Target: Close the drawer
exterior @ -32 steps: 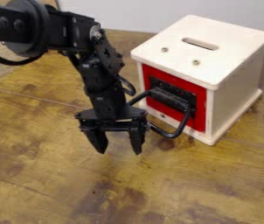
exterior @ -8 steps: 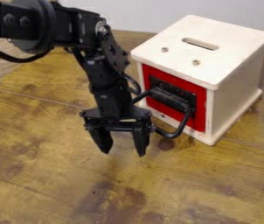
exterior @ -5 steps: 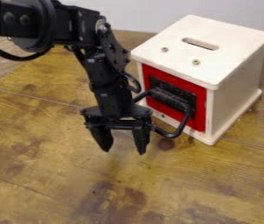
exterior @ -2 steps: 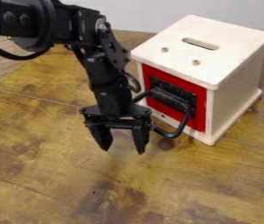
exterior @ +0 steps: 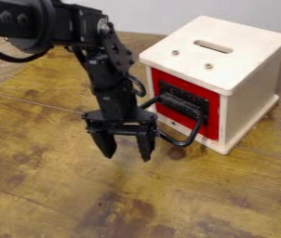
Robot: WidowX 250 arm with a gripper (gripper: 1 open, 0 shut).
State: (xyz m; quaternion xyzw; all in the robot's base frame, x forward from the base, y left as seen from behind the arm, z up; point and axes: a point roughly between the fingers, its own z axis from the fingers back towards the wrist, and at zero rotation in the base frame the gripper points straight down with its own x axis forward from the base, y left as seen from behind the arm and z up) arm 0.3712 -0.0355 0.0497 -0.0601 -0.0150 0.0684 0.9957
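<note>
End effector [exterior: 128,147] beside the drawer's [exterior: 168,85] handle [exterior: 187,141].

one cabinet [exterior: 245,93], one arm [exterior: 103,74] (black), one drawer [exterior: 188,100]

View count: 1 — no second view, so no shared coverage. Camera set above the wooden tabletop [exterior: 56,195], facing obliquely down across it toward the pale wall [exterior: 143,11]. Range: near enough that the white cabinet [exterior: 248,102] fits whole at upper right, while the robot arm [exterior: 103,70] is cut off by the left edge — cabinet top and 2 sides visible.
</note>
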